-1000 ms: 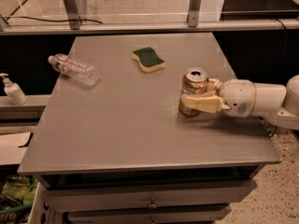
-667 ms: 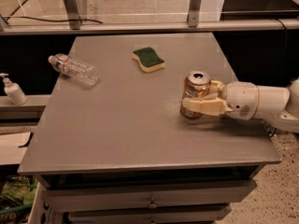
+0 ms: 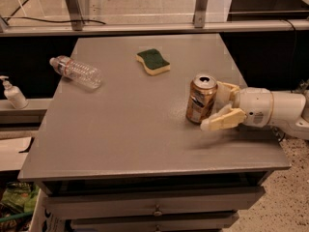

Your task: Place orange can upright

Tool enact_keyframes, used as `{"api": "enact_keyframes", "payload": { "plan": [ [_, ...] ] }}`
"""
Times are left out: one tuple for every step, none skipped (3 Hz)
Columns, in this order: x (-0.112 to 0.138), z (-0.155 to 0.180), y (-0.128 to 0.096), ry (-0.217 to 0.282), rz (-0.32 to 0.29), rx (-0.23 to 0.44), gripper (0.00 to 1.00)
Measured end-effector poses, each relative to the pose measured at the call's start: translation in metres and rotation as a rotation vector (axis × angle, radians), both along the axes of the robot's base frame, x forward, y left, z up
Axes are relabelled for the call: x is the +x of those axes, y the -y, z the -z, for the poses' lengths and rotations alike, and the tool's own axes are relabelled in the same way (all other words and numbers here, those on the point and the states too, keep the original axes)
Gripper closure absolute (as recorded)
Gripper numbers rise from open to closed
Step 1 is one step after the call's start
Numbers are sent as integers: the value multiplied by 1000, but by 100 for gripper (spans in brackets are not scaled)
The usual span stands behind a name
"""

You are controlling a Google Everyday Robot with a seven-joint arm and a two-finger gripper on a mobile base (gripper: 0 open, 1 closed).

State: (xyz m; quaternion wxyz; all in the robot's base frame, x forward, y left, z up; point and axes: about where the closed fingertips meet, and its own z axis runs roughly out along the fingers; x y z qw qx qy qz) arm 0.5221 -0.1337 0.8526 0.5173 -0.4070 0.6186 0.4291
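The orange can [image 3: 201, 99] stands upright on the grey table [image 3: 130, 129], right of centre, with its silver pull-tab top facing up. My gripper [image 3: 215, 106] reaches in from the right, just to the right of the can. Its cream fingers [image 3: 223, 121] are spread apart and open, one on the near side and one on the far side. The tips lie beside the can's right flank and do not clamp it. The white arm extends off the right edge of the view.
A clear plastic bottle [image 3: 77, 72] lies on its side at the table's left. A green-and-yellow sponge [image 3: 153, 62] lies at the back centre. A white pump bottle [image 3: 13, 94] stands on a ledge to the left. Drawers sit below the table's front edge.
The fingers, which were closed around the can, have opened, and the gripper has drawn back a little to the right. The can stays upright in place.
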Motion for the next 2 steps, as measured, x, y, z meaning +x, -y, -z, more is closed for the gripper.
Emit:
{"api": "enact_keyframes", "payload": {
  "plan": [
    [-1, -5, 17, 9, 33, -5, 0],
    [-7, -18, 52, 34, 93, -30, 0]
  ]
}}
